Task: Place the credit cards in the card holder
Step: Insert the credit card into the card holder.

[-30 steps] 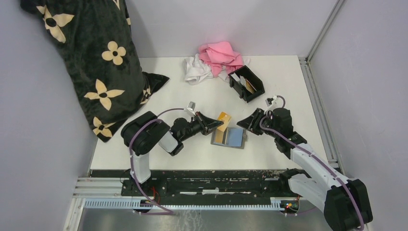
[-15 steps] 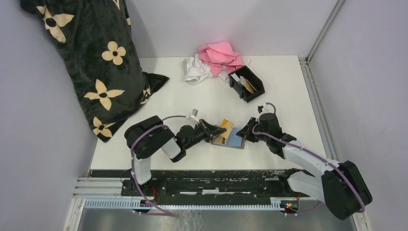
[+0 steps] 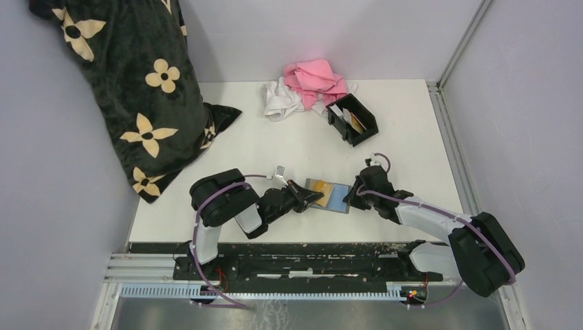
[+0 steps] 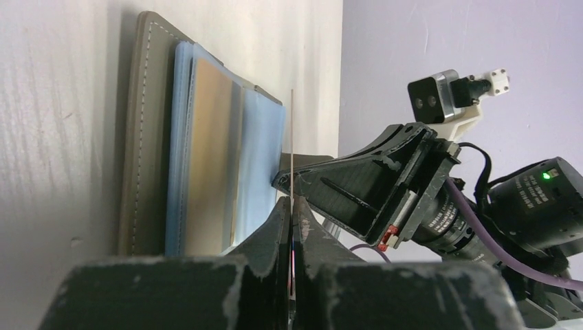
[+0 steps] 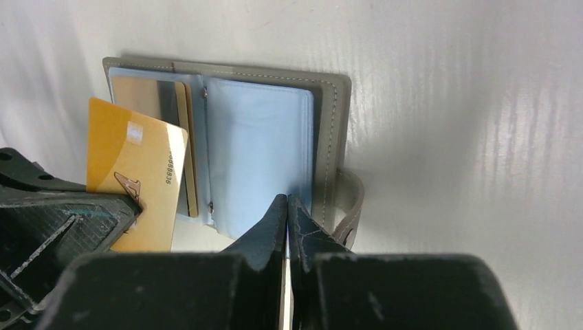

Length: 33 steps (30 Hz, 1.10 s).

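One card point(image 5: 134, 172), the gold one, is pinched in my left gripper point(image 4: 291, 203) over the open wallet point(image 5: 261, 158). My right gripper point(image 5: 287, 199) has just swung in from the right and snapped closed at the wallet's blue sleeve; I cannot tell whether it nips it or only pins it. I judge the card is free to lift away to the holder point(image 3: 353, 120), at the back of the white table point(image 3: 240, 144) by pink and white cloths point(image 3: 313, 79). Grey walls; a flowered cushion point(image 3: 130, 82) leans far left.

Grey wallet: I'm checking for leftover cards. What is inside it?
The grey wallet lies open: light blue sleeves and a tan insert, possibly a card. The gold card held in front covers part of it.
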Tool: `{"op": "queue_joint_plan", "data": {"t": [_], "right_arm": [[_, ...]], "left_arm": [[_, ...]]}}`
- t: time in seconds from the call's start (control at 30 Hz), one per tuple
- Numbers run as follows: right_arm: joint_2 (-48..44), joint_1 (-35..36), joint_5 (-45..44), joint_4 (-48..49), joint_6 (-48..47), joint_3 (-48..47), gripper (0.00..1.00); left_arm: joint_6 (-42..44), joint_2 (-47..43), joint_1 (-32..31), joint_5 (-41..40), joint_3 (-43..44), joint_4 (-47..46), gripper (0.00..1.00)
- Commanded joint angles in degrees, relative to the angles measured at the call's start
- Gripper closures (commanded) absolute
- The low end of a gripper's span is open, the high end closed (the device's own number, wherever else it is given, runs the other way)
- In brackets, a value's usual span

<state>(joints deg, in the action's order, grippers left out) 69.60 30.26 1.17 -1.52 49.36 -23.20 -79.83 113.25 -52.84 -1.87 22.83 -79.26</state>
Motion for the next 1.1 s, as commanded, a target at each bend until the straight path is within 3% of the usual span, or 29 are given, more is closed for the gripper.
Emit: {"op": "queue_joint_plan", "data": {"t": [0.0,0.33,0.6,1.07], "right_arm": [[-1.2,0.9,-5.4,-2.3,-1.0,-2.3,0.95],[2.0,2.8,-7.3,-2.8,0.3,-3.0,0.96],[3.5,5.3,-10.4,-4.0,0.9,-3.8,0.98],[4.7,5.7,-11.0,-5.2,0.4,-3.8,0.98]], "left_arm": [[3.3,0.7,-1.9,-5.8,-0.2,-1.5,0.97],[3.3,-0.4,-6.3,-16.1,0.2,5.0,0.97],[4.0,-4.7,-10.3,-25.7,2.4,17.4,0.97],[4.9,-3.3,-11.0,-26.3,5.6,18.9,0.97]]}}
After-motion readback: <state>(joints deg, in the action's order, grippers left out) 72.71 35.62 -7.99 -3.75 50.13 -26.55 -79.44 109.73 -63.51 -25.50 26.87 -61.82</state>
